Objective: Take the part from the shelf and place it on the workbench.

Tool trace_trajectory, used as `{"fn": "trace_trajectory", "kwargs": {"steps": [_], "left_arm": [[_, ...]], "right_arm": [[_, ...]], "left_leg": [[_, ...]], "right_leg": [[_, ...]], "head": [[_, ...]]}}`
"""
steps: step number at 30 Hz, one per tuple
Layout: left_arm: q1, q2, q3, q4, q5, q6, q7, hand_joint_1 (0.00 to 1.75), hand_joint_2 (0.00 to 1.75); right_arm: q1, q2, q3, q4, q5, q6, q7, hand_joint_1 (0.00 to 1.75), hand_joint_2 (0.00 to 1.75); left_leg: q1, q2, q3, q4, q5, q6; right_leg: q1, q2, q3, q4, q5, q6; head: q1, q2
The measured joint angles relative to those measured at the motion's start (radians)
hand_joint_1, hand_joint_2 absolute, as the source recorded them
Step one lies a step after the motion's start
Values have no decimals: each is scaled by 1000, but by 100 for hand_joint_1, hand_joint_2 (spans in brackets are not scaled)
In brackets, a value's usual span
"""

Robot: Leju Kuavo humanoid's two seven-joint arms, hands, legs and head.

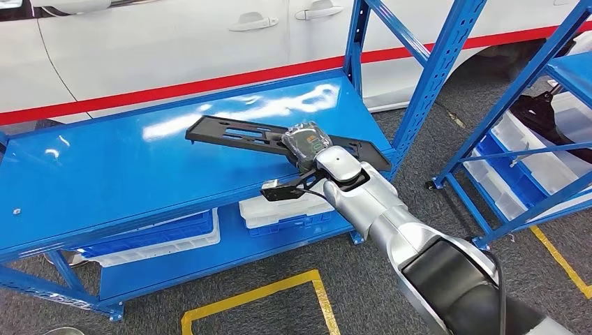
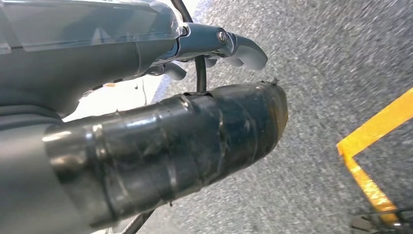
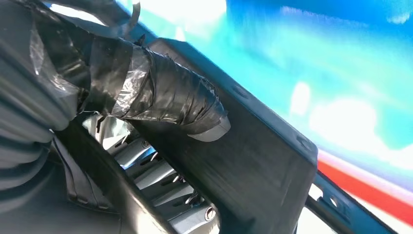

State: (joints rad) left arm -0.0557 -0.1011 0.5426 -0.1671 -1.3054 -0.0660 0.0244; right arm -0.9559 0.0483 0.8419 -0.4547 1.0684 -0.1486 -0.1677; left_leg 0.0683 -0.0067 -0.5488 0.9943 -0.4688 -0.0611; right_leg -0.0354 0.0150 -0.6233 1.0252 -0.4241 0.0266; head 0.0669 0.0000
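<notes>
Gripping the black part (image 1: pixel 251 134), right hand (image 1: pixel 307 143) sits near the workbench (image 1: pixel 105 174) edge.

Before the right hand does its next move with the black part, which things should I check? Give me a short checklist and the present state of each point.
1. Right hand grips the black part: ok; the wrist view shows its thumb pressed on the part's face and its fingers behind it.
2. Part lifted off the blue shelf: cannot tell.
3. Grip near the part's middle: not ok; the hand holds nearer one end, so the long end may sag.
4. Shelf post clear of the part: ok for now, but near the part's right end.
5. Left hand free: ok; it hangs over the grey floor.
</notes>
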Motion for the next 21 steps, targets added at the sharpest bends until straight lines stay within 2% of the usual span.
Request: {"fn": "trace_trajectory", "kwargs": {"steps": [3,9,12,15,19,21], "left_arm": [[2,0,7,0,0,3,-15,0,175],[5,0,19,0,10,2,-95,0,175],[10,0,22,0,11,7,-215,0,175],[13,2,22,0,11,-28,-328,0,175],[15,4,22,0,14,-53,-351,0,175],[16,5,22,0,15,-56,-352,0,87]], "right_arm": [[-2,-31,0,-155,5,25,1,175,175],[18,-115,2,-461,47,43,-2,175,175],[37,-175,9,-638,52,78,-1,175,175],[63,-235,15,-792,37,100,-9,175,175],[83,-279,17,-904,32,107,-16,175,175],[88,-290,17,-931,32,108,-17,175,175]], "left_leg": [[0,0,-2,0,0,0],[0,0,-4,1,0,0],[0,0,-5,1,-1,1],[0,0,-5,1,-1,2],[0,1,-5,1,-2,2],[0,0,-5,1,-2,2]], "right_leg": [[0,0,-2,0,0,0],[0,-1,-4,0,0,0],[0,-1,-4,-1,0,0],[0,-1,-4,-1,0,0],[0,0,-4,-1,0,0],[0,0,-4,-1,0,0]], "head": [[0,0],[0,0],[0,0],[0,0],[0,0],[0,0]]}}
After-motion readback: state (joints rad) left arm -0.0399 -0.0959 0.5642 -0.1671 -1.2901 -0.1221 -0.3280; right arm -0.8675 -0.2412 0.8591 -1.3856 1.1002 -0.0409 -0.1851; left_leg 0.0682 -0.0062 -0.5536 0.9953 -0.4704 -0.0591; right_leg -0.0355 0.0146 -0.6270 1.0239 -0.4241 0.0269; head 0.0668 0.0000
